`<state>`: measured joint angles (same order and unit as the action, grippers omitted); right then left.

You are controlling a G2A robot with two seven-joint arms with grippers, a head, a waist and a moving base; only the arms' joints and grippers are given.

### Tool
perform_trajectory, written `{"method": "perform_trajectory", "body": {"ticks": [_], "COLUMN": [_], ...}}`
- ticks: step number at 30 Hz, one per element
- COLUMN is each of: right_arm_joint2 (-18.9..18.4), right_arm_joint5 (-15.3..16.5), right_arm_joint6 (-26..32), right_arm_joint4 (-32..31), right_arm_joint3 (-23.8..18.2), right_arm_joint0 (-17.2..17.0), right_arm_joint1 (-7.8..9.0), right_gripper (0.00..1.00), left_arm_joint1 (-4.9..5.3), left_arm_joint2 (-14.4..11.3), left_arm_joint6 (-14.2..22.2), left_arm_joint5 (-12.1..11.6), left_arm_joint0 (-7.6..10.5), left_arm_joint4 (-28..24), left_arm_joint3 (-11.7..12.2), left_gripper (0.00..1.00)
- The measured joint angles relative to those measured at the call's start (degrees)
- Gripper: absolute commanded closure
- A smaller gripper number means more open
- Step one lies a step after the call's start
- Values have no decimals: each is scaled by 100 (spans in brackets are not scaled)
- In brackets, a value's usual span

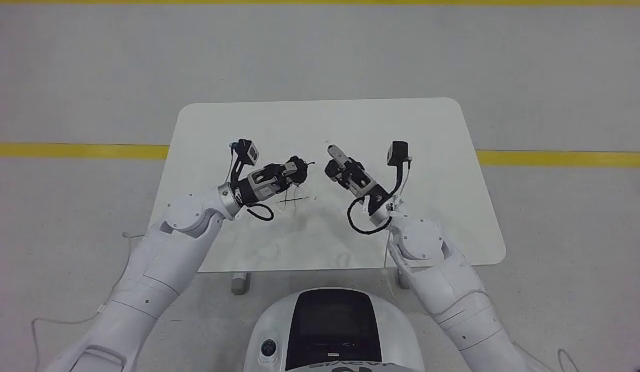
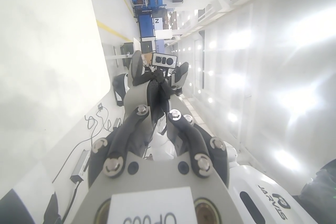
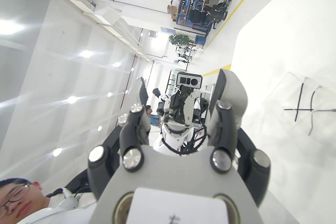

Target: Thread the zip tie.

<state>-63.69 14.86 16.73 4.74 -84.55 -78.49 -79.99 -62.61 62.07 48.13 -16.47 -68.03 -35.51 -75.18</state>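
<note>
Between them the right gripper's (image 1: 333, 156) fingers (image 3: 231, 86) leave a wide gap; they stand released, one on the side of the table (image 1: 430, 132), the other on the side of the ceiling. From above, this gripper hangs over the table's middle and points toward 10 o'clock.

Facing it, near but apart and between its 8 and 9 o'clock, is the left gripper (image 1: 298, 169), which points toward roughly 2 o'clock. It is clenched.

One zip tie is held in the left gripper; the others lie flat on the table on a clear square sheet (image 3: 283, 83). They are thin dark strands crossed over one another, with a paler strand beside them. From above they sit at 6 o'clock of the left gripper and between 7 and 8 o'clock of the right gripper.

Farther out, each wrist carries a black camera box, the left box (image 1: 246, 152) at 10 o'clock of its gripper and the right box (image 1: 398, 153) at 3 o'clock of its gripper. A black cable (image 1: 362, 222) loops under the right wrist.

A yellow floor line (image 1: 80, 150) meets the table at its 9 and 3 o'clock sides.
</note>
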Motion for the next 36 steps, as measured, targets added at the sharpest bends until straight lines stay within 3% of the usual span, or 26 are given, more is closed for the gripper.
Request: {"method": "perform_trajectory", "body": {"ticks": [7, 9, 12, 16, 22, 29, 31, 36], "right_arm_joint2": [5, -5, -128, -266, -168, -163, -139, -42], "right_arm_joint5": [-22, -99, -415, -896, -1266, -1265, -1433, -1577], "right_arm_joint6": [19, 265, 1208, 2390, 3848, 3687, 3681, 4040], "right_arm_joint4": [-25, 44, 635, 1072, 1738, 1697, 2013, 2881], "right_arm_joint3": [-2, 9, 149, 511, 973, 955, 1075, 1513], "right_arm_joint0": [2, 31, 213, 656, 1112, 1081, 1043, 1327], "right_arm_joint1": [3, 17, 62, 122, 129, 123, 97, 39], "right_gripper": [0, 0, 0, 0, 0, 0, 0, 0], "left_arm_joint1": [-1, -1, 44, 141, 231, 224, 225, 275], "left_arm_joint2": [-6, -24, 64, 334, 580, 529, 493, 479], "left_arm_joint6": [-5, 23, 393, 1101, 2154, 2094, 2150, 2590], "left_arm_joint5": [4, 33, 116, 209, 325, 309, 279, 196], "left_arm_joint0": [1, 0, 30, 100, 178, 146, 114, 209], "left_arm_joint4": [5, 19, 56, -35, -431, -371, -380, -132], "left_arm_joint3": [-8, -91, -89, 105, 312, 216, 208, 459], "left_gripper": [100, 100, 100, 100, 100, 100, 100, 100]}}
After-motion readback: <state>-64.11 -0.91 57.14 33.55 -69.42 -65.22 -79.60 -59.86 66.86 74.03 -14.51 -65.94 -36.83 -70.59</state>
